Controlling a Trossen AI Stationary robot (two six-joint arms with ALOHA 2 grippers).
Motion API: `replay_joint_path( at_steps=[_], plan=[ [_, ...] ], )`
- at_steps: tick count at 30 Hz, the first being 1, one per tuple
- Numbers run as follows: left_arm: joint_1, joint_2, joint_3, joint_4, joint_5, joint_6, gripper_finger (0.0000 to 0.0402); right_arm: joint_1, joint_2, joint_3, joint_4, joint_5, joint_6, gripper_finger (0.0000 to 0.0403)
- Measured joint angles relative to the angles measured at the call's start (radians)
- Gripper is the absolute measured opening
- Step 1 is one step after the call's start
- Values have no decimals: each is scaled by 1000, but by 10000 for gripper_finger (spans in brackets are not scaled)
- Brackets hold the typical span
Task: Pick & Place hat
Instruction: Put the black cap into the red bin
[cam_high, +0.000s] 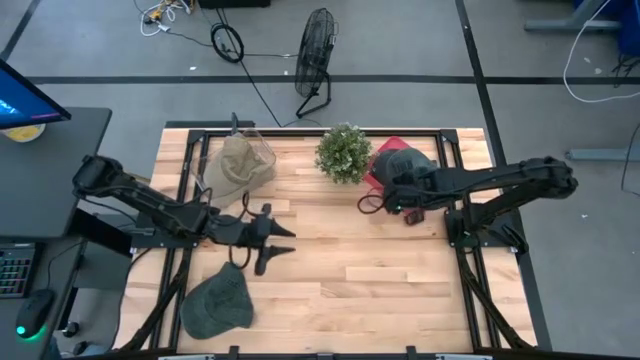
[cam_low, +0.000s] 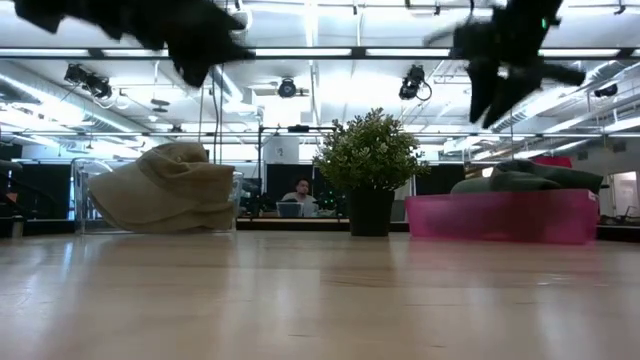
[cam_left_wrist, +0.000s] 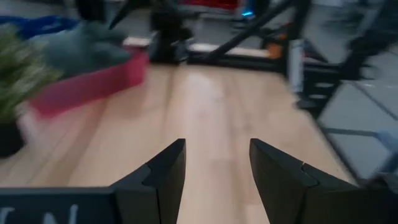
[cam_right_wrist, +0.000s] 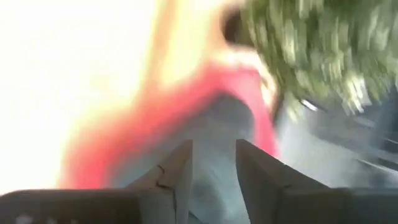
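Observation:
A dark green hat (cam_high: 218, 303) lies flat on the wood near the table's near edge. A tan hat (cam_high: 238, 162) (cam_low: 165, 190) sits in a clear container at the far left. Another grey-green hat (cam_high: 405, 160) (cam_low: 530, 178) rests in a pink bin (cam_low: 500, 215) at the far right. My left gripper (cam_high: 288, 241) (cam_left_wrist: 217, 146) hovers open above the table's middle, just beyond the near hat and empty. My right gripper (cam_high: 380, 202) (cam_right_wrist: 214, 146) hangs open and empty above the pink bin and the hat in it.
A potted plant (cam_high: 343, 152) (cam_low: 370, 165) stands at the far edge between the clear container (cam_high: 262, 150) and the pink bin (cam_left_wrist: 87, 84). Bare wood (cam_high: 370, 280) stretches across the middle and near right. A monitor and keyboard sit off the table's left side.

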Motion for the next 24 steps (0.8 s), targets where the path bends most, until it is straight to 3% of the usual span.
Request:
replay_joint_path(
  at_steps=[4, 9, 16, 24],
  plan=[
    [-56, 1, 27, -14, 28, 14, 181, 86, 0, 31, 145, -207, 151, 113],
    [-112, 1, 30, -19, 29, -41, 181, 207, 0, 1, 398, -394, 163, 105],
    [-156, 0, 30, -59, 29, -156, 181, 312, 1, -57, 684, -410, 223, 104],
    [-154, 0, 31, -284, 10, -560, 181, 315, 1, -60, 779, -408, 228, 104]
  ],
)
